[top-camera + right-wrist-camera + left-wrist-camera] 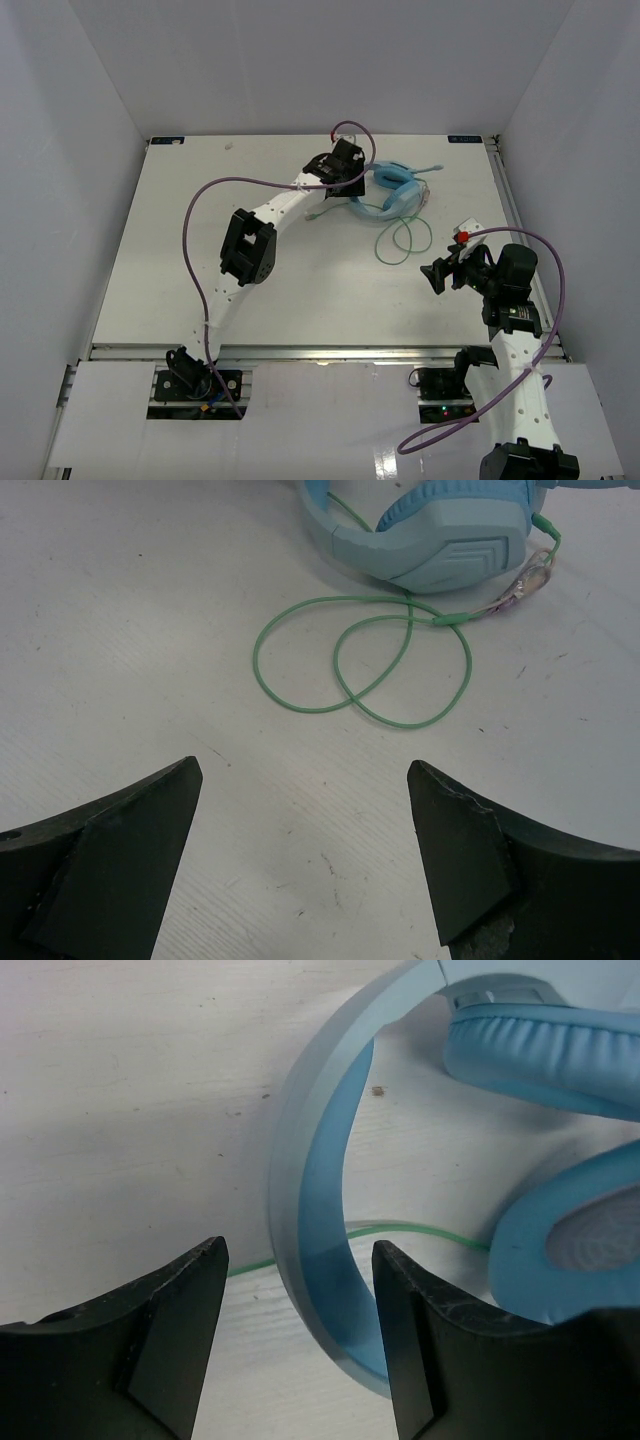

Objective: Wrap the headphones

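Our left claw (298,1248) gapes astride the headband (310,1160) of the light blue padded headphones (400,197) far across the white surface (140,250), our right claw (302,768) is spread empty, and the thin green cable (256,663) is all unwound.

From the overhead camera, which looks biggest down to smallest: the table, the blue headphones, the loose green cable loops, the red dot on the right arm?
1. table
2. headphones
3. green cable loops, somewhat smaller than the headphones
4. red dot, tiny

Top: high, wide; left wrist close, right farther; share headphones (450,550)
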{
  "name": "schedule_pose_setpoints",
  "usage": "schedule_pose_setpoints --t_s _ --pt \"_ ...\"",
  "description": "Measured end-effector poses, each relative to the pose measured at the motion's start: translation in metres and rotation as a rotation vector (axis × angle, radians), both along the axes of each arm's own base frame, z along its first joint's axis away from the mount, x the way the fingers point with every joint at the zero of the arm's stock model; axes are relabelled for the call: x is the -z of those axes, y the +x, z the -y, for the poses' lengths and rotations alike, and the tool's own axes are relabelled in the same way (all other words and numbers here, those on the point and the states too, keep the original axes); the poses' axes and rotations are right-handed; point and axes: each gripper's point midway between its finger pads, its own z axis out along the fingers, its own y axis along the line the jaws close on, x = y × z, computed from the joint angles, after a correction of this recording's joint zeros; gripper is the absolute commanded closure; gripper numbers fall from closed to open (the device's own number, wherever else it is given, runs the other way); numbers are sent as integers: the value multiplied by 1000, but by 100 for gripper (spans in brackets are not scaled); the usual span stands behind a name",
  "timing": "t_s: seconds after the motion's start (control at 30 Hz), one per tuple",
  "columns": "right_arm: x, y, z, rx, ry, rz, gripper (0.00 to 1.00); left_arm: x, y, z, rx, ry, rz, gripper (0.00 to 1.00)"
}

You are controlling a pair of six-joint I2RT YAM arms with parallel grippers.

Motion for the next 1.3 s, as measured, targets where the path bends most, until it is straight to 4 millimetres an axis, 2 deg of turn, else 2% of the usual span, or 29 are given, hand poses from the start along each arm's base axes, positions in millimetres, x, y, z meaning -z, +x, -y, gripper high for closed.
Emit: schedule_pose_setpoints --t_s 0.1,0.33,0.8,0.93,1.1,1.23,1.3 --pt "-1 0 0 1 2 2 10 7 7 1 7 40 28 29" --pt "-1 0 1 9 6 1 10 9 12 11 56 78 94 29" --pt "-1 0 3 16 9 -1 10 0 22 18 86 71 160 46" --pt "-2 0 4 20 10 1 10 0 21 19 87 68 158 58" --pt "-3 1 5 29 9 6 10 2 22 16 77 64 151 84" --pt "-3 0 5 27 10 8 10 19 14 14 102 80 108 98" --pt "-4 0 5 24 8 11 10 27 7 13 106 74 78 100"
